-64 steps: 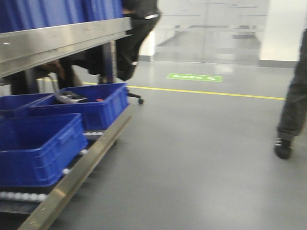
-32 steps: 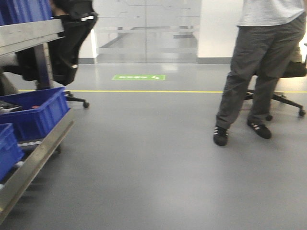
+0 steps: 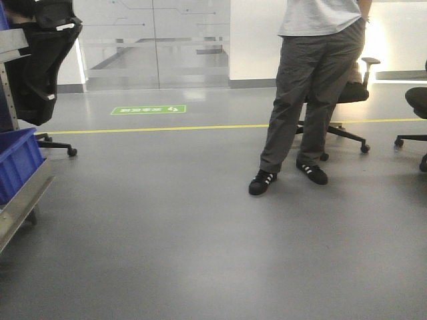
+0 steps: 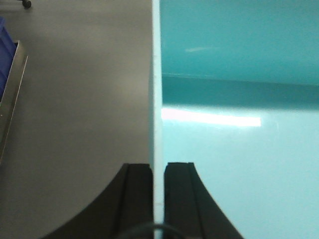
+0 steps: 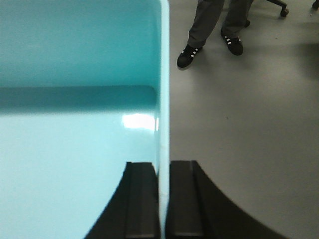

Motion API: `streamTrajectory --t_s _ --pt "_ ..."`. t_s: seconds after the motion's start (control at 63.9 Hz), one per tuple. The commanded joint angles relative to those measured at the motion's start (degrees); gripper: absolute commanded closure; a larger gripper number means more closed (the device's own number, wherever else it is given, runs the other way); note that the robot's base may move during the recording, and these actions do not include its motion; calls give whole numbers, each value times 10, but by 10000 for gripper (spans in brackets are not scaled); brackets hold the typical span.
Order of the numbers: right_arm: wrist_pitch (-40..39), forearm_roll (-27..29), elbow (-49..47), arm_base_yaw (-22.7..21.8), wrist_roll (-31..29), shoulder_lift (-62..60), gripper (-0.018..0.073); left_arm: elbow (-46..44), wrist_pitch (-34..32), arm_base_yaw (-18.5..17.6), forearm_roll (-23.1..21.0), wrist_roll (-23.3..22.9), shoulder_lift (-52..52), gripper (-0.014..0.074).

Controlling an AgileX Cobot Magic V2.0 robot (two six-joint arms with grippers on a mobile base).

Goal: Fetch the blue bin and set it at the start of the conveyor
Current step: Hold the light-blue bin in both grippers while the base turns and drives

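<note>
The blue bin (image 4: 239, 149) is a light cyan tub, held up over the grey floor by both arms. My left gripper (image 4: 158, 172) is shut on its left wall, one finger outside and one inside. On the opposite side my right gripper (image 5: 164, 172) is shut on the right wall of the blue bin (image 5: 75, 149) the same way. The bin's inside looks empty. Neither bin nor grippers appear in the front view. The conveyor start is out of view.
A person (image 3: 313, 87) in grey trousers stands ahead to the right, with office chairs (image 3: 353, 100) behind. At the left edge is a steel shelf rail (image 3: 20, 203) with a dark blue crate (image 3: 17, 160). A yellow floor line (image 3: 167, 128) crosses ahead.
The front view has swung right: the shelf and dark blue crates slid off to the left edge, and the standing person moved toward the middle of the view.
</note>
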Motion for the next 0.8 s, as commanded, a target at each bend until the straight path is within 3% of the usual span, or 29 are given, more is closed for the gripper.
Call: streamTrajectory --t_s 0.0,0.782 --pt "-13 -24 -6 -2 -1 -7 713 -7 -20 -4 10 -2 -9 707" --pt "-13 -24 -6 -2 -1 -7 713 -7 -20 -4 10 -2 -9 707"
